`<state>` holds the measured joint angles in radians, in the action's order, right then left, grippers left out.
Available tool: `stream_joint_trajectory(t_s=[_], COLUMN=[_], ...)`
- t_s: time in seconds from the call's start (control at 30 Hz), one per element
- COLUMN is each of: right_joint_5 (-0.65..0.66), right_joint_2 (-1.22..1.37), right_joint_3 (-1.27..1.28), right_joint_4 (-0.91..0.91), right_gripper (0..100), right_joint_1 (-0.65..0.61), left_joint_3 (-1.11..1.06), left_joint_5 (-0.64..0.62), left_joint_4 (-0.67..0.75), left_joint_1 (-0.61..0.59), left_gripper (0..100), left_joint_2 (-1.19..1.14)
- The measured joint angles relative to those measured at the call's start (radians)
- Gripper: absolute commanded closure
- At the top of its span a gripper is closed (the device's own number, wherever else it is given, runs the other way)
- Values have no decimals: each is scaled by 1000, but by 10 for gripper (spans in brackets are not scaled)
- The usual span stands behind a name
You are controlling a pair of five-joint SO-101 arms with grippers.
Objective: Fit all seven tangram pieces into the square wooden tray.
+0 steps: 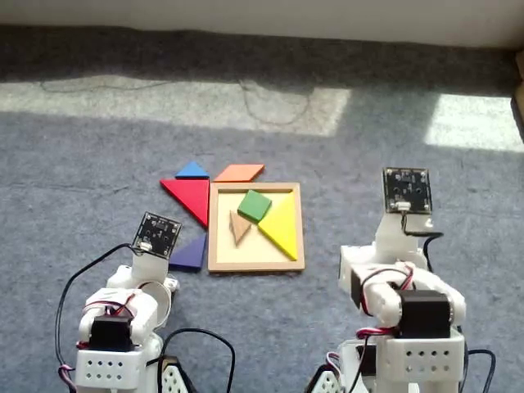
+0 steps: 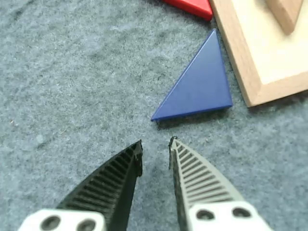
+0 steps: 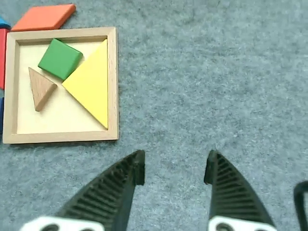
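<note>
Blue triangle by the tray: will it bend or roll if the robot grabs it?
Probably neither. The blue triangle looks like a stiff, flat block with crisp edges, so it should keep its shape. It lies flat on the fuzzy carpet, so it likely won't roll or slide far. Being thin, it may be tricky for the jaws to catch.

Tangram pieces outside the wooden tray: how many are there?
4: orange parallelogram past the tray's far edge, light-blue triangle beside it, red triangle and navy triangle along the left edge.

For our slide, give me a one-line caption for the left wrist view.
Left gripper, slightly open, above grey carpet, pointing toward the dark blue triangle beside the wooden tray.
</note>
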<state>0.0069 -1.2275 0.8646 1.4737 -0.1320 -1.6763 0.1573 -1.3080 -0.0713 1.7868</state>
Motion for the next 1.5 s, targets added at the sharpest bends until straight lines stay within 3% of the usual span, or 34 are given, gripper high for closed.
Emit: stream_joint_trajectory(t_s=[0.27,0.47,0.8,1.0,1.17,1.5], right_joint_5=[2,2,2,5,5,5], right_joint_2=[-118,-126,-133,-133,-132,-132], right_joint_3=[250,358,450,509,626,680], right_joint_4=[-175,-255,-279,-308,-414,-473], right_gripper=[796,796,796,796,796,796], right_joint_1=[3,38,81,81,81,81], left_joint_3=[46,245,520,684,830,1079], left_joint_5=[0,0,0,0,-8,-245], left_joint_4=[-8,-8,-9,-9,-9,-9], left_joint_1=[-34,-150,-164,-164,-164,-138], left_gripper=[880,877,877,859,694,688], left_joint_2=[0,0,-37,-348,-677,-1204])
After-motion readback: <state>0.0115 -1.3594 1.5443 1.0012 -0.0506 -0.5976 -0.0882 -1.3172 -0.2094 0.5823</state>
